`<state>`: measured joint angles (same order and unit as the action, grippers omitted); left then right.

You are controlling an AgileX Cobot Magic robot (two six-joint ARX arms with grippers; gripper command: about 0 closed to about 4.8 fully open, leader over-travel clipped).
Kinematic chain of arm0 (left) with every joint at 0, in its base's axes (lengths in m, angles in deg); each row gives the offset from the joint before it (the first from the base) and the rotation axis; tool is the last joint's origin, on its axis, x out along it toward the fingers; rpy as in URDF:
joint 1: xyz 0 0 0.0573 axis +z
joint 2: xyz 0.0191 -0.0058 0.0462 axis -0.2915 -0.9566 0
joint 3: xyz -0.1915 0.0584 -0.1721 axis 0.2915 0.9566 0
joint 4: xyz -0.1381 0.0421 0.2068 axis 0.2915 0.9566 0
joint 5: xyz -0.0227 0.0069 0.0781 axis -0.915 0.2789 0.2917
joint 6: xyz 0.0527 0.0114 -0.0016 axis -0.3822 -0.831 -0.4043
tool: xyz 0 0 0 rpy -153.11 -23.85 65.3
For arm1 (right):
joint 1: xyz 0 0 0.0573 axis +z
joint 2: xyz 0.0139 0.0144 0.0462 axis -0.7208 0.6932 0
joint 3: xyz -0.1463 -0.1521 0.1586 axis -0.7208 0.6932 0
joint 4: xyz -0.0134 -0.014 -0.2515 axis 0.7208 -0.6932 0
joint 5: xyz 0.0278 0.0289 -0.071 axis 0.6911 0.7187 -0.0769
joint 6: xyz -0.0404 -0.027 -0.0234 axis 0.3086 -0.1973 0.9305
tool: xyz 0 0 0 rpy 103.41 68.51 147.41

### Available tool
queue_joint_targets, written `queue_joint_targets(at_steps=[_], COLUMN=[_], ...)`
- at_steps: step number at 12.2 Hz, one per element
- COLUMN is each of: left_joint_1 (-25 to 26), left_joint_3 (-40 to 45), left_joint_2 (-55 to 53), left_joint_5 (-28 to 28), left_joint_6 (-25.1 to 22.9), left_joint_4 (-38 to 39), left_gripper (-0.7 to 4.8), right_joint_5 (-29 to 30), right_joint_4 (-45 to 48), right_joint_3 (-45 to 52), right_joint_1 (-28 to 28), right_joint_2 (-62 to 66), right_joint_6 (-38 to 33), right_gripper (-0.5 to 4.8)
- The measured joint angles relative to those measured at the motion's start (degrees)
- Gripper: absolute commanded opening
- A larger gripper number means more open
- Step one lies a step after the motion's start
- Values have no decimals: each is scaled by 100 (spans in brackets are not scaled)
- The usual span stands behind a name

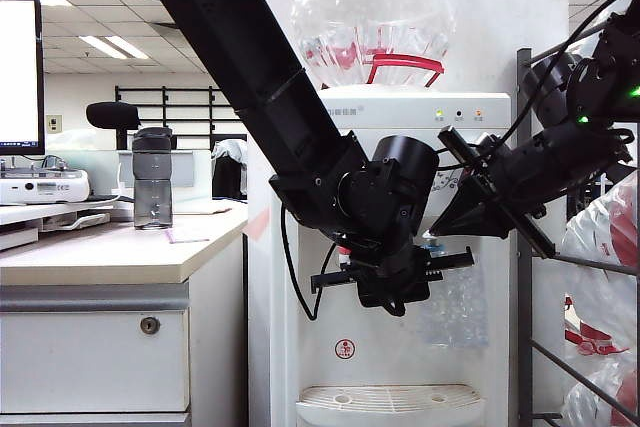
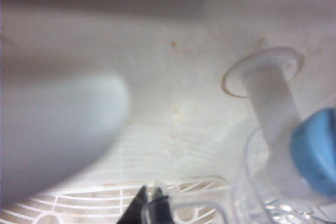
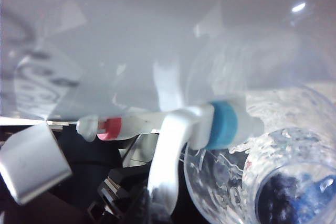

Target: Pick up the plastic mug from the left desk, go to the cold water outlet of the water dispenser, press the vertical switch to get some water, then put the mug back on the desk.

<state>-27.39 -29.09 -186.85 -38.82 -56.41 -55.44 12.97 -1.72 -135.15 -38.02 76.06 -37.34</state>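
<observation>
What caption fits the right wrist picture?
Clear mug waits under the blue-collared tap while the right claw nears its white lever.

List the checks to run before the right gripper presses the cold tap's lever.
1. plastic mug mouth below cold water outlet: ok.
2. left gripper shut on the mug's handle: ok.
3. right gripper lined up with vertical switch, not the red-collared tap: ok.
4. Right gripper touching the switch: cannot tell.
5. Water flowing or already in the mug: cannot tell.
</observation>
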Motion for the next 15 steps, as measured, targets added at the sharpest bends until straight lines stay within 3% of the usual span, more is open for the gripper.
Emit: queue_joint_targets(at_steps=[15], left_joint_1=[-24], left_joint_3=[11], left_joint_2=[0], left_joint_5=[-98], left_joint_6=[-44], left_joint_4=[2], left_gripper=[-7], right_joint_5=[-55], right_joint_4=[-168], right_joint_3=[-2], right_joint_1=[103], right_joint_2=[0], right_joint_6=[-444], right_gripper=[-5])
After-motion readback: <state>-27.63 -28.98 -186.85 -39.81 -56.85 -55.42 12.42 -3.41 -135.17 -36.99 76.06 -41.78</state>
